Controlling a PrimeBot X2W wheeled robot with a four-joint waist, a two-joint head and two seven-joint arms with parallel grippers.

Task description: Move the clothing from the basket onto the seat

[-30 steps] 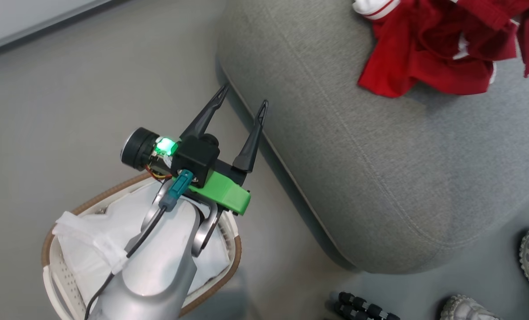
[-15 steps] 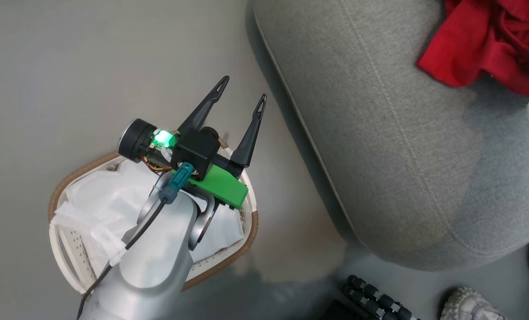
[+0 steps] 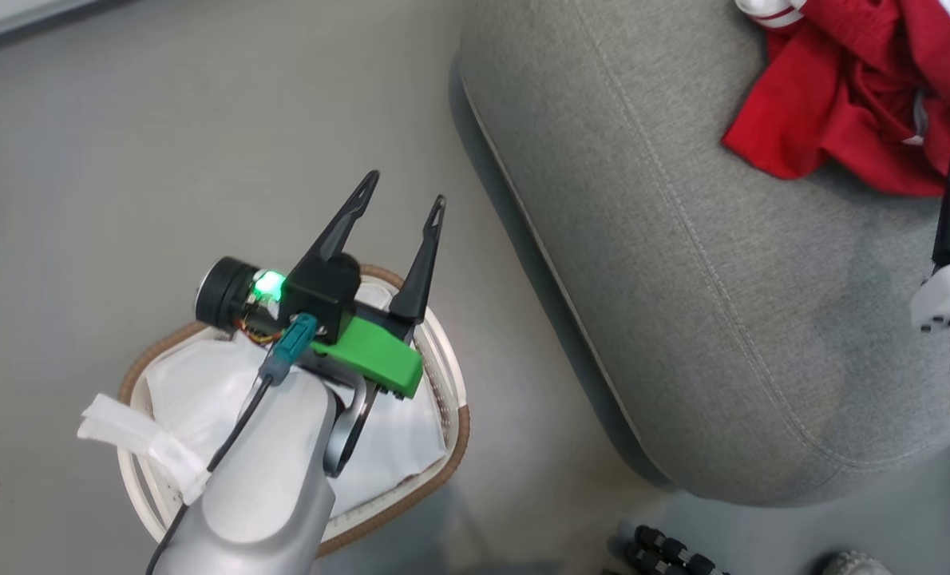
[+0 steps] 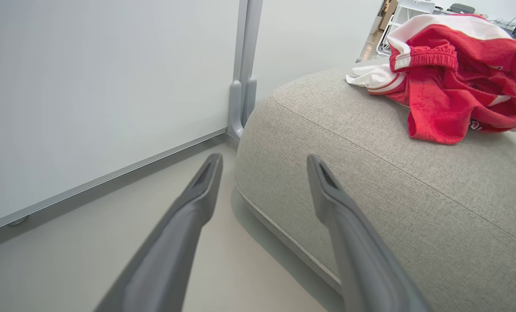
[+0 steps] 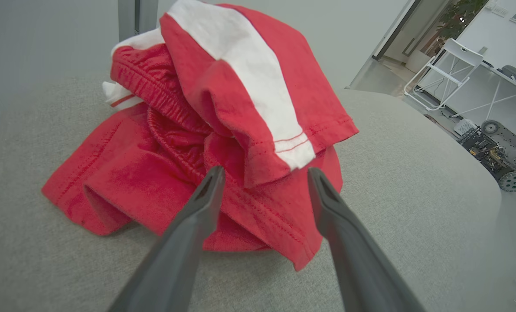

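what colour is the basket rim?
Basket rim: brown band over white perforated plastic. Head view shows it best.

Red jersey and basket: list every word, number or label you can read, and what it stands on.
None readable.
The red jersey on the grey couch cushion bears white stripes, no lettering; a small dark mark on it in the left wrist view is too small to read.
The laundry basket and white liner bear no print.
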